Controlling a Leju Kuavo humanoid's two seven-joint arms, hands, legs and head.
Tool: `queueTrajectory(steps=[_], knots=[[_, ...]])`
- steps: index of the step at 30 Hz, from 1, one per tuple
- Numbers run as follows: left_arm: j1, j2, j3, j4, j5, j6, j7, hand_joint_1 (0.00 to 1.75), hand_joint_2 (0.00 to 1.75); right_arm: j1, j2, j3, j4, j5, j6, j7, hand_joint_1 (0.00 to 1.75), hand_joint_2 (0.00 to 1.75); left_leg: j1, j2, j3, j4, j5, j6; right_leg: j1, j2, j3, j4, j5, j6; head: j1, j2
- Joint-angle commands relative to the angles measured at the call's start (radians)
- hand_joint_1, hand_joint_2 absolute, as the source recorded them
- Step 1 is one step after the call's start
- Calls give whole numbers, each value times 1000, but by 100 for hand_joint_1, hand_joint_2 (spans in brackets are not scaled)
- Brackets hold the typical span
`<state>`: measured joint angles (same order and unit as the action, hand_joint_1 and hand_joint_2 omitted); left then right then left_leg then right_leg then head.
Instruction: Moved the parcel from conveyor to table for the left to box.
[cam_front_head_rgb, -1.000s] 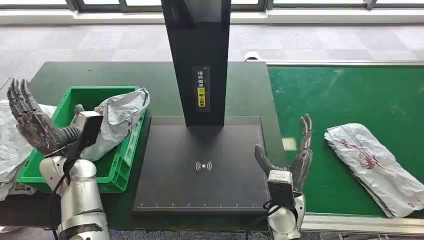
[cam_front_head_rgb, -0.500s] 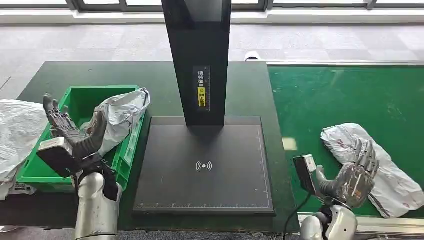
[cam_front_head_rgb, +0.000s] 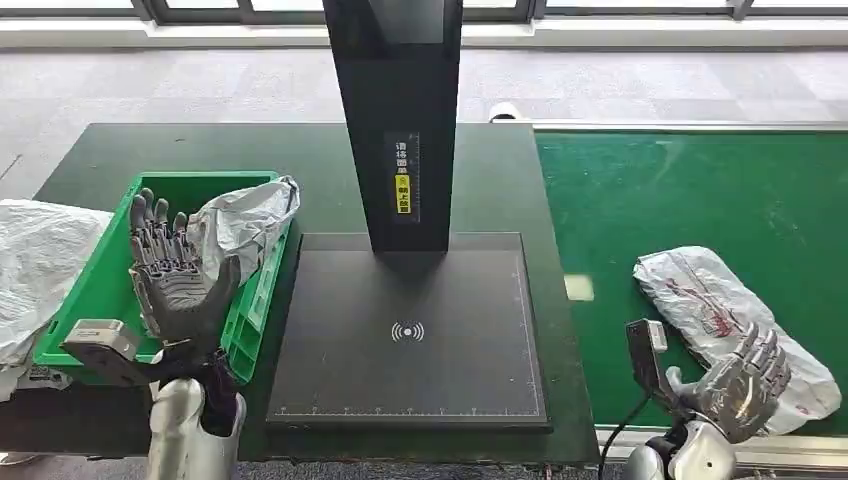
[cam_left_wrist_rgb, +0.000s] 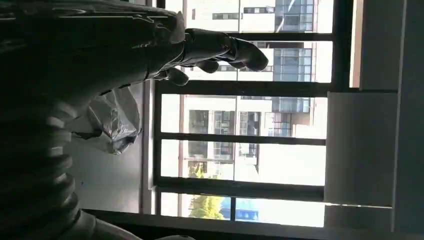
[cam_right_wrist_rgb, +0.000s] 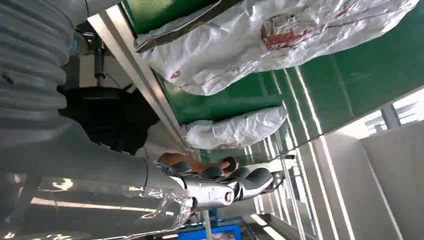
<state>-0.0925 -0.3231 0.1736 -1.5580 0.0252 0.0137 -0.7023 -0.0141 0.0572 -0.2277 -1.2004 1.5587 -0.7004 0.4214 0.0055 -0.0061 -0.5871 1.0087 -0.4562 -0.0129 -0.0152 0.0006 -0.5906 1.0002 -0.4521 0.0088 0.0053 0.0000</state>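
Observation:
A white parcel (cam_front_head_rgb: 725, 325) with red print lies on the green conveyor belt (cam_front_head_rgb: 700, 190); in the right wrist view the parcel (cam_right_wrist_rgb: 280, 35) is seen too. My right hand (cam_front_head_rgb: 745, 385) hovers at the belt's near edge, by the parcel's near end, fingers loosely curled and holding nothing (cam_right_wrist_rgb: 220, 185). My left hand (cam_front_head_rgb: 180, 275) is raised over the green bin (cam_front_head_rgb: 250, 310), palm up, fingers spread and empty; the left wrist view has this hand (cam_left_wrist_rgb: 215, 50) against windows.
A crumpled grey parcel (cam_front_head_rgb: 240, 235) lies in the bin. White bags (cam_front_head_rgb: 40, 260) sit at the far left. A black scanner plate (cam_front_head_rgb: 405, 340) with a tall column (cam_front_head_rgb: 395, 110) stands between bin and belt. Another parcel (cam_right_wrist_rgb: 235, 132) lies further along the belt.
My left hand moved right and turned its palm up over the bin. My right hand swung right and lower toward the parcel's near end. The parcel drifted slightly left on the belt.

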Motion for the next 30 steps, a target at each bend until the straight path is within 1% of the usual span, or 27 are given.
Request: queueTrajectory(steps=[1, 4, 6, 9, 10, 11, 12, 13, 15, 19, 20, 22, 25, 28, 30], knots=[[98, -26, -53, -5, 37, -15, 4, 0, 175, -120, -30, -125, 244, 12, 2, -105, 0, 175, 0, 3, 4, -3, 0, 1, 0, 2, 3, -3, 1, 0, 0, 0], [98, -26, -53, -5, 37, -15, 4, 0, 175, -120, -30, -125, 244, 12, 2, -105, 0, 175, 0, 0, 2, -1, 0, 1, 1, -1, 3, -2, 0, 0, 0, 0], [98, -26, -53, -5, 37, -15, 4, 0, 175, -120, -30, -125, 244, 12, 2, -105, 0, 175, 0, 2, 3, -1, 0, 1, 0, 1, 3, -2, 0, 0, 0, 0], [98, -26, -53, -5, 37, -15, 4, 0, 175, -120, -30, -125, 244, 12, 2, -105, 0, 175, 0, 2, 3, -1, 0, 1, 0, 1, 2, -1, 0, 0, 0, 0], [100, -26, -62, 3, 24, -14, 4, 0, 175, -145, -49, -111, 290, 12, 2, -87, 0, 175, 0, 2, 4, -2, 0, 1, 0, 1, 3, -2, 0, 0, 0, 0], [101, -26, -64, 9, 23, -9, 4, 0, 175, -153, -44, -121, 293, 12, 2, -93, 0, 175, 0, 1, 3, -1, 0, 1, 0, 0, 3, -2, 0, 0, 0, 0], [106, -26, -72, 12, 41, -1, 4, 0, 175, -171, -94, -26, 347, -29, 2, -27, 0, 175, 0, 2, 4, -2, 0, 1, 0, 1, 4, -3, 0, 0, 0, 0], [112, -26, -74, 12, 57, 4, 4, 0, 175, -205, -71, -113, 360, -12, 2, -97, 0, 175, 0, 3, 3, -1, 0, 1, 0, 2, 2, -2, 1, 0, 0, 0], [119, -26, -79, 20, 72, -2, 4, 0, 175, -253, -71, -184, 415, -9, 2, -152, 0, 175, 0, 5, 4, -2, 0, 1, 0, 3, 4, -3, 1, 0, 0, 0], [106, -26, -85, 64, 73, 2, 4, 0, 175, -304, -82, -265, 471, 11, 2, -189, 0, 175, 0, 3, 4, -2, 0, 1, 0, 2, 4, -3, 1, 0, 0, 0], [99, -26, -86, 82, 73, 4, 4, 0, 175, -316, -100, -251, 500, 12, 2, -172, 0, 175, 0, 2, 3, -1, 0, 1, 0, 1, 2, -2, 1, 0, 0, 0], [91, -26, -83, 96, 72, 9, 4, 0, 175, -335, -111, -239, 525, 12, 2, -162, 0, 175, 0, 0, 4, -3, 1, 1, 0, -1, 5, -4, 1, 0, 0, 0], [86, -26, -74, 111, 73, 15, 4, 0, 175, -373, -121, -232, 572, 12, 2, -142, 0, 175, 0, 2, 4, -2, 0, 1, 0, 1, 4, -3, 1, 0, 0, 0], [86, -26, -74, 111, 73, 15, 4, 0, 175, -373, -121, -232, 572, 12, 2, -142, 0, 175, 0, 3, 4, -2, 0, 1, 0, 2, 3, -2, 1, 0, 0, 0], [86, -26, -74, 111, 73, 15, 4, 0, 175, -373, -121, -232, 572, 12, 2, -142, 0, 175, 0, 2, 3, -1, 0, 1, 0, 1, 2, -1, 1, 0, 0, 0]])
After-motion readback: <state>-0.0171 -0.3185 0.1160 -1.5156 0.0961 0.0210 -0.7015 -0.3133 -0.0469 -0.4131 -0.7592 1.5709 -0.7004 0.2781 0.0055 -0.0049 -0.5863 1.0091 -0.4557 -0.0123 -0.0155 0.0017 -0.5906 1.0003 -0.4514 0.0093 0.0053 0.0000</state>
